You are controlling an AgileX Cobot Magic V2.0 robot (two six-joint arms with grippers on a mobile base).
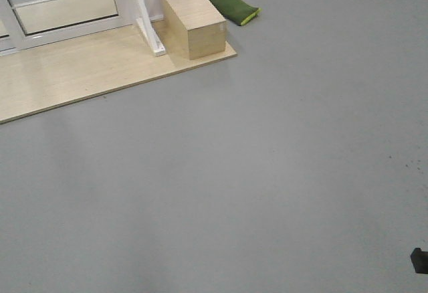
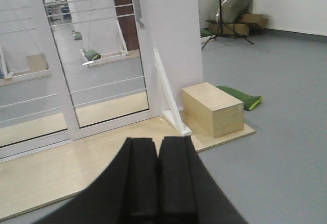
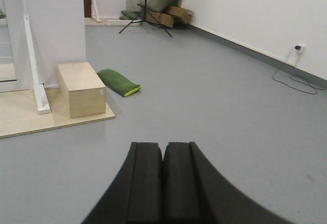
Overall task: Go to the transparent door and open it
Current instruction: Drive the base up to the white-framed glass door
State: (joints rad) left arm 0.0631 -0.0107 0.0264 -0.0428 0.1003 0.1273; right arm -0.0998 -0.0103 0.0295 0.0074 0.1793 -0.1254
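The transparent door point(image 2: 102, 55) is a tall glass panel in a white frame with thin white bars across it. Its curved grey handle point(image 2: 136, 1) sits high on the right stile. In the front view only the door's lower part point(image 1: 63, 9) shows at the top left. My left gripper point(image 2: 158, 141) is shut and empty, some way short of the door, over the grey floor short of the wooden platform. In the right wrist view my right gripper point(image 3: 163, 145) is also shut and empty, above grey floor.
A light wooden platform point(image 1: 80, 72) lies in front of the door. A wooden box point(image 1: 194, 20) stands on its right end beside a slanted white brace point(image 1: 148, 22). A green cushion point(image 1: 231, 4) lies beside the box. A black stand point(image 2: 222, 9) and bags are far back.
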